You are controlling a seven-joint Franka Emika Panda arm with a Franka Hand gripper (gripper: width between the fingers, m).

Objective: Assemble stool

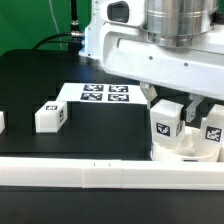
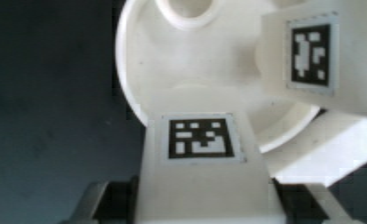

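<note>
The white round seat (image 2: 171,70) lies at the exterior view's right (image 1: 183,153), against the front rail. My gripper (image 2: 201,203) is shut on a blocky white tagged leg (image 2: 201,150) and holds it upright on the seat's rim; in the exterior view this leg (image 1: 166,121) stands under my hand (image 1: 172,104). A second tagged leg (image 2: 311,55) stands on the seat beside it (image 1: 212,126). A loose leg (image 1: 50,116) lies on the black table at the left. My fingertips show on both sides of the leg.
The marker board (image 1: 96,95) lies at the table's middle. A long white rail (image 1: 90,176) runs along the front edge. Another white part (image 1: 2,121) shows at the far left edge. A screw hole (image 2: 190,10) opens in the seat.
</note>
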